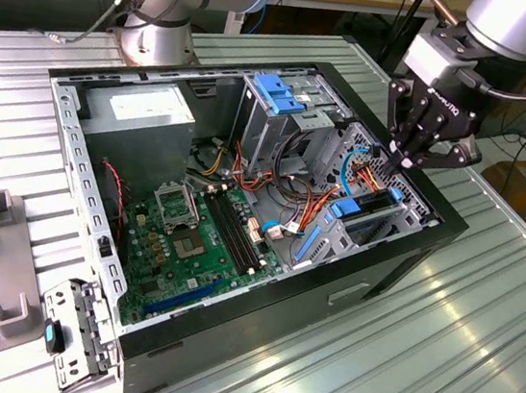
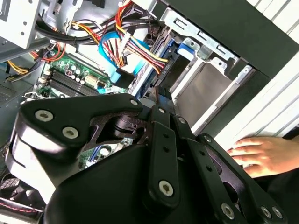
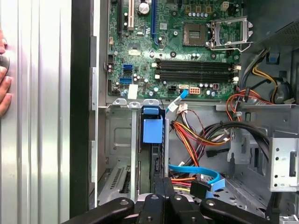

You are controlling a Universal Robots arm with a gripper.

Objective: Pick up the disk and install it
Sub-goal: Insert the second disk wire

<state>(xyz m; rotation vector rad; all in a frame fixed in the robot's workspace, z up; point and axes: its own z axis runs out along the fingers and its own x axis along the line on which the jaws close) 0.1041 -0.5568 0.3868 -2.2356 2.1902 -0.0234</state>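
Observation:
The disk [image 1: 371, 204] stands on edge in the drive bay at the exterior view's right corner of the open computer case [image 1: 259, 303], a dark slab with blue plastic pieces at its ends. In the first wrist view the disk [image 3: 155, 158] shows as a dark strip below a blue tab [image 3: 152, 130]. My gripper [image 1: 405, 163] hangs straight over it with the fingers drawn together and nothing between them. Its tips [image 3: 163, 181] are at or just above the disk's upper edge. The gripper [image 2: 158, 91] points into the same bay in the second wrist view.
A person's hand [image 2: 261, 156] rests on the ribbed table beside the case, near the bay. Bundled cables [image 3: 201, 140] and a blue data cable [image 3: 198, 170] lie right next to the bay. A motherboard [image 1: 199, 237], a grey power supply [image 1: 143, 113] and a cage with a blue handle [image 1: 281, 92] are inside the case.

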